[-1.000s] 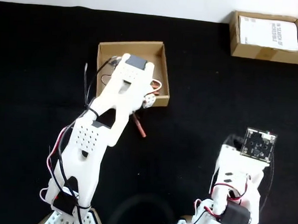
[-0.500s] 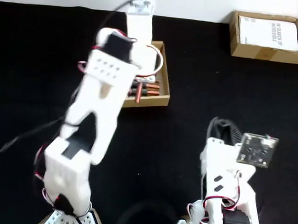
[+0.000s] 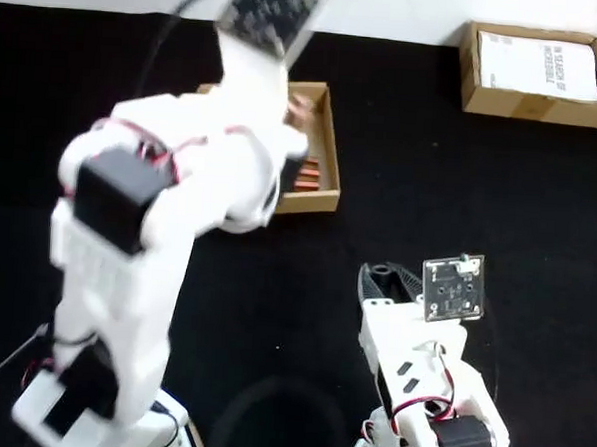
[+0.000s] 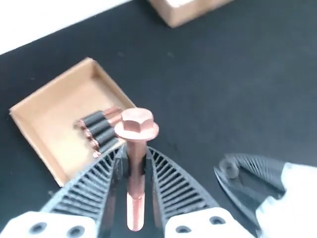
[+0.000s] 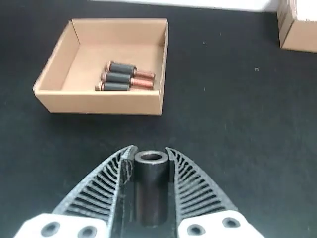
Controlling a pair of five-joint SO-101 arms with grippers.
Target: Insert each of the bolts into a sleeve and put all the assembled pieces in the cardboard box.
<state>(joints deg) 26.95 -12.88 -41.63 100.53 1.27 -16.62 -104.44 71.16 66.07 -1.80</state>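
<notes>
A: Entry, containers first. What does the cardboard box (image 5: 119, 47) hold?

B: Four assembled pieces (image 5: 124, 77) lying side by side on its floor, touching one another, near the wall closest to the arms. Each is a dark sleeve with a copper bolt end showing. The rest of the floor is bare cardboard.

A: Any other container?

B: A second box (image 3: 538, 104) at the far right corner of the black table (image 3: 460, 192), well apart from the first. A white printed sheet (image 3: 537, 64) lies flat in it.

A: State of the left gripper (image 4: 134, 153)?

B: Clamped on a loose copper bolt (image 4: 136, 130). The shank sits between the fingers, the hex flange head sticks out past the fingertips, and the threaded end points back toward the wrist. It hangs over the table with the cardboard box below and beyond it. In the high view the left arm (image 3: 180, 197) stands tall and covers part of that box.

A: And the right gripper (image 5: 150, 151)?

B: Closed around a dark sleeve (image 5: 151, 183), its open bore at the fingertips and facing outward. It is held above bare table, on the near side of the cardboard box and well apart from it.
</notes>
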